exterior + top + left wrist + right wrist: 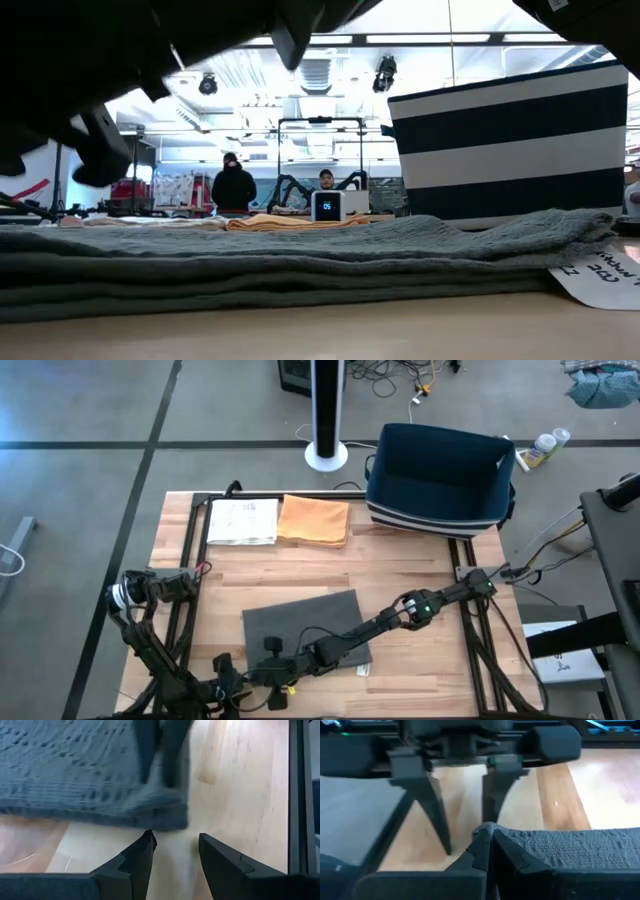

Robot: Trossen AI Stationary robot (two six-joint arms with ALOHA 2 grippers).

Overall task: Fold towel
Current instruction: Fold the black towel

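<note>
A dark grey towel [305, 622] lies folded in several layers [300, 265] on the middle of the wooden table. My right gripper [278, 658] reaches in from the table's right and is shut on the towel's near left corner [487, 832]. My left gripper [175, 851] stands open just off that same corner [165, 815], low over the bare wood, with nothing between its fingers. It also shows beyond the corner in the right wrist view [462, 805]. My right gripper pinches the towel's near left corner [485, 831] between its two fingers [160, 750]. The fingers come slanting down from the table's right. The corner bunches up between them; how many layers they hold I cannot tell. The rest of the towel lies flat on the table.
At the back lie a folded orange cloth [315, 520] and a white sheet [243, 520]. A navy striped basket [440, 480] stands at the back right. A paper label [600, 272] lies by the towel's near right corner. People [233, 185] stand in the room beyond.
</note>
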